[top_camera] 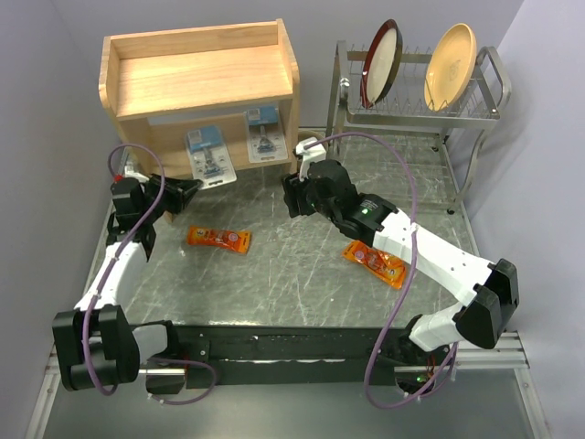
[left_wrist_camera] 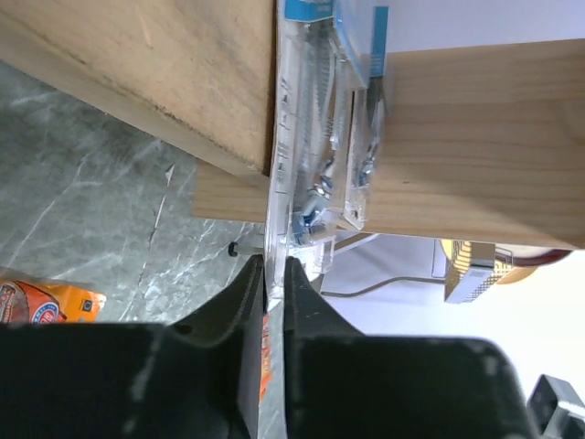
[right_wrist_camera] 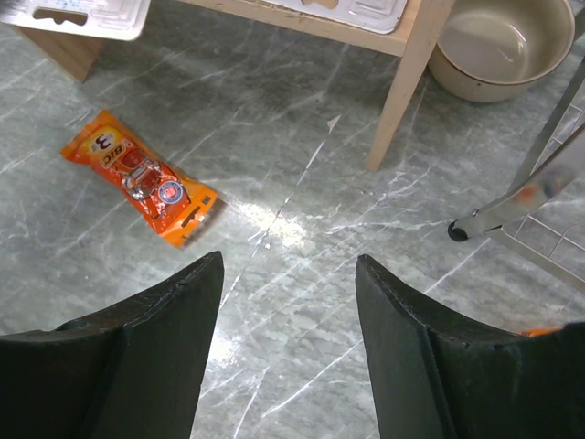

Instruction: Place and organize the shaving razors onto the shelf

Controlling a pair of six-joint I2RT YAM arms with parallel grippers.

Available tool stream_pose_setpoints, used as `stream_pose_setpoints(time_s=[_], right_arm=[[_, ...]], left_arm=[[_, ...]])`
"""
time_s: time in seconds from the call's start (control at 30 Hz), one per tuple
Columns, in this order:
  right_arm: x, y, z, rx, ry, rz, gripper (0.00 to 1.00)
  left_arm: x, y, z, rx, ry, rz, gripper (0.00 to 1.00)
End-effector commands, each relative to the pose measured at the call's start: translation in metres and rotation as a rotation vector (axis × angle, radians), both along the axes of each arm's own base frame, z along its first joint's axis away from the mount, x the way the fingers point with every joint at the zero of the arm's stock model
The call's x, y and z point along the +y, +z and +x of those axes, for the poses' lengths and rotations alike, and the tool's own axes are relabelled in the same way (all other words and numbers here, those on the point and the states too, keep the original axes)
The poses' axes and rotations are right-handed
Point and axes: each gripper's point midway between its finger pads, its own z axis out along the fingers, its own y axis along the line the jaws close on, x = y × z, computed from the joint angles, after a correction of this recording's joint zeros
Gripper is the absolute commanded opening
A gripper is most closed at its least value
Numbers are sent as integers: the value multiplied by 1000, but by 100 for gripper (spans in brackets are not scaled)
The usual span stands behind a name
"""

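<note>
One stiff, light blister pack (left_wrist_camera: 311, 137) leaned at the front edge of the shelf's (top_camera: 201, 73) lower tier. My left tool (left_wrist_camera: 274, 274) pinched its thin rim, which I judged slippery. Right tool (right_wrist_camera: 288, 265) hung released.

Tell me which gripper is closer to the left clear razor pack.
Left. The left gripper grips the clear pack by its edge; the right gripper hangs open over the table, off to its right.

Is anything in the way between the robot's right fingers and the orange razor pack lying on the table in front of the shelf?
No, nothing visible is. Only bare table lies between the right gripper, its fingers apart, and the orange pack. The shelf leg stands off to one side, not in the path.
</note>
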Motion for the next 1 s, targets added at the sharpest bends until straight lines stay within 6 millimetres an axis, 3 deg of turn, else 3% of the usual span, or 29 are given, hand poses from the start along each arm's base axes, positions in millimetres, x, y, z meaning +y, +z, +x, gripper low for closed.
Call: stream_pose_setpoints(time_s=[0.0,0.1,0.3,0.53,0.7,0.97], right_arm=[[2,9,8,-51,-15,17,67],[3,4,6,-37,-7,16,67],[7,-1,7,-21,-2,14,67],[11,-6,5,-4,9,29,67],[11,-11,3,6,12,34,67],[8,-15,0,15,11,38,67]], left_arm=[[11,38,-2,-89,24,6,8],[24,41,-3,-82,70,8,1],[57,46,-11,-65,160,25,1],[70,42,-19,-17,180,91,1],[93,28,-23,67,275,110,1],[115,38,-21,64,360,88,1]])
